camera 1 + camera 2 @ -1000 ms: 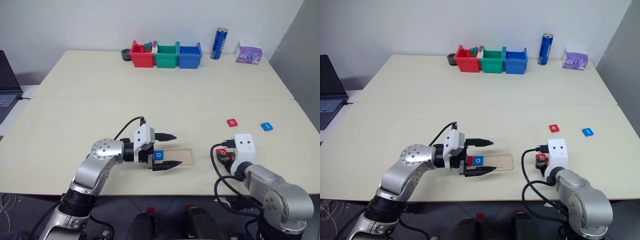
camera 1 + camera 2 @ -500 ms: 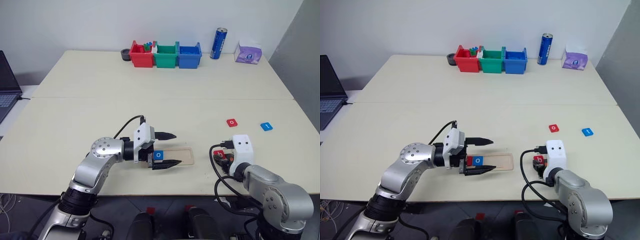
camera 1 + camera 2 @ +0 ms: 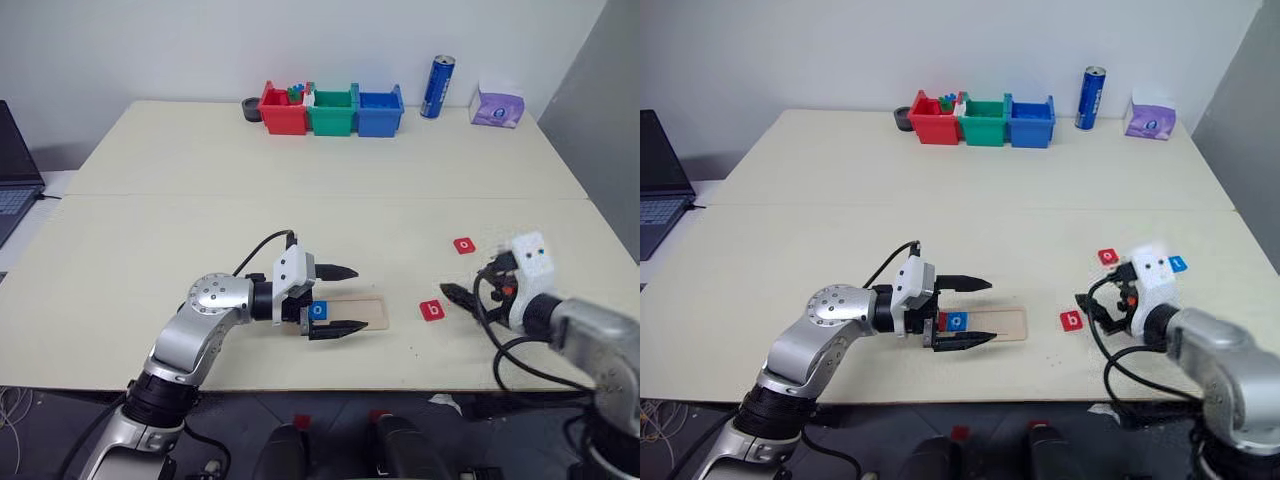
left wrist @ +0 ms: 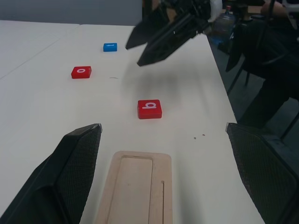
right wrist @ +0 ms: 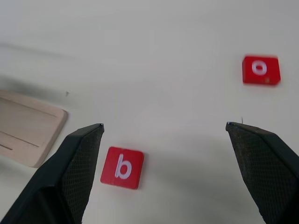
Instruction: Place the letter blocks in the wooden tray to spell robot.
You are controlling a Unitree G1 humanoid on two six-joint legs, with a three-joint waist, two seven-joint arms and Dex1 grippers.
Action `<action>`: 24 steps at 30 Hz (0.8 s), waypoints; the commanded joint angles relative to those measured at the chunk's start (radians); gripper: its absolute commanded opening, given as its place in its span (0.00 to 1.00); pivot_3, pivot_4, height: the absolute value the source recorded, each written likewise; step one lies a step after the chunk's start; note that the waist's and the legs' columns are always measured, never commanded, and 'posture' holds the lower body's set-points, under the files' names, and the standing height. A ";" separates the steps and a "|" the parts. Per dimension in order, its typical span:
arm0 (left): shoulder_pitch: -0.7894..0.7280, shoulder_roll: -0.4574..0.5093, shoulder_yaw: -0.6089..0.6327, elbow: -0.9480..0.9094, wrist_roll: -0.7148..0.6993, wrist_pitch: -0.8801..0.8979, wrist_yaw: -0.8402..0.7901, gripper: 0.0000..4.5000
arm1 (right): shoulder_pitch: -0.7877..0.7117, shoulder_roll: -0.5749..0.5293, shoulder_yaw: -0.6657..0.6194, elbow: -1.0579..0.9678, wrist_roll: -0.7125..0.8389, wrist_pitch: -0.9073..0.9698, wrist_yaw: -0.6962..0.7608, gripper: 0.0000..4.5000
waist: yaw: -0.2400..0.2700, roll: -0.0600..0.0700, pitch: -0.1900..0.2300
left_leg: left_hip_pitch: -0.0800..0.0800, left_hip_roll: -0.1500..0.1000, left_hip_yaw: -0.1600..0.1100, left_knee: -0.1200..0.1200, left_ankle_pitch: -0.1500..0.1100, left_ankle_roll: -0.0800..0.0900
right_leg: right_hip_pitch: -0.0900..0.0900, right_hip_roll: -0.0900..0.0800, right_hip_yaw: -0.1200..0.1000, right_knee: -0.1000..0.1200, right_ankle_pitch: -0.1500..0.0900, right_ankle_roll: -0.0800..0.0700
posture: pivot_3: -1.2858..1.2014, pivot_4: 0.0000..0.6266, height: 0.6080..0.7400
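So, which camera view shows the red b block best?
The right wrist view: the red b block lies close and unobstructed, its letter clear. The left wrist view shows it farther off, beyond the wooden tray. Both eye views show it small.

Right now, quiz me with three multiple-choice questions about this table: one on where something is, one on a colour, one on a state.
1. Where is the red b block?
A. in the wooden tray
B. on the table right of the wooden tray
C. in the green bin

2. What colour is the o block in the tray?
A. blue
B. red
C. green

3. How are the right gripper jaws?
A. shut on the b block
B. shut, holding nothing
C. open

Answers: B, it lies flat on the tabletop; A, white o on blue; C, fingers spread above the b block.
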 commanded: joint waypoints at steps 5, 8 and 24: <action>-0.024 -0.006 -0.005 0.010 -0.008 -0.022 -0.022 1.00 | 0.041 -0.158 0.116 0.158 0.029 -0.519 0.339 0.99 | 0.001 0.000 0.000 | 0.000 0.001 -0.001 0.000 0.000 0.000 | 0.000 0.001 0.000 0.000 0.000 -0.001 | 0.52 0.24 1.00; -0.019 -0.001 0.002 0.008 -0.014 -0.024 -0.032 1.00 | 0.051 -0.193 0.208 0.270 -0.036 -0.712 0.400 0.99 | 0.001 -0.001 0.001 | 0.000 0.000 0.000 0.001 0.000 0.000 | 0.000 0.000 0.000 -0.001 0.000 -0.001 | 0.52 0.24 1.00; 0.038 0.049 0.021 -0.019 -0.012 -0.062 -0.035 1.00 | 0.009 -0.225 0.395 0.642 -0.154 -1.170 0.629 0.99 | 0.003 -0.001 0.001 | 0.000 0.000 0.000 0.001 0.000 0.000 | 0.000 0.000 0.000 0.001 0.000 -0.001 | 0.52 0.24 1.00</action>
